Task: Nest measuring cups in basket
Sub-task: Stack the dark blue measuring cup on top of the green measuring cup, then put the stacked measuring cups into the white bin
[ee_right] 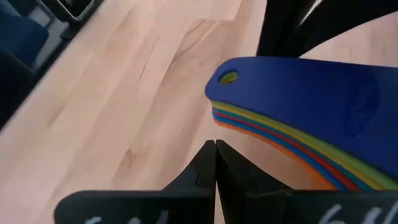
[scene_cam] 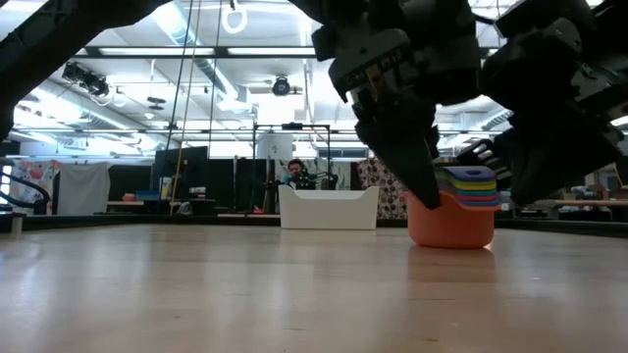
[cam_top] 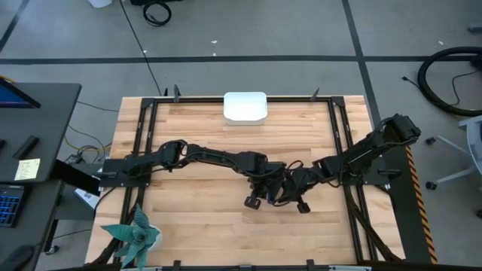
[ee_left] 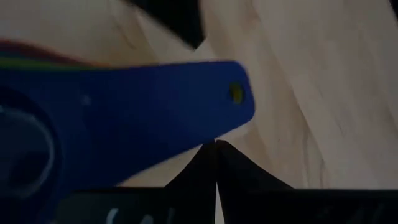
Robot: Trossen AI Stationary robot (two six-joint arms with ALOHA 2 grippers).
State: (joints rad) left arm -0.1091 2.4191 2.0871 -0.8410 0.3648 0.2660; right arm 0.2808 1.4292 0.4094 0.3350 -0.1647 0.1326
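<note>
Beside nested measuring cups [scene_cam: 461, 208]: left claw [ee_left: 216, 155], right claw [ee_right: 215, 155] closed, empty.

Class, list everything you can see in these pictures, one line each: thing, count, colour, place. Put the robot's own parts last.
measuring cups: one nested stack, orange outermost and dark blue on top, on the table between the two grippers.
basket: one, white, at the table's far edge, apart from the stack.
table: one, light wood with a black frame.
plant: one, teal-green, at the table's near left corner.
person: one, in the room behind the basket.
left gripper: one, dark, shut, beside the stacked handles.
right gripper: one, dark, shut, beside the handles' ends.
</note>
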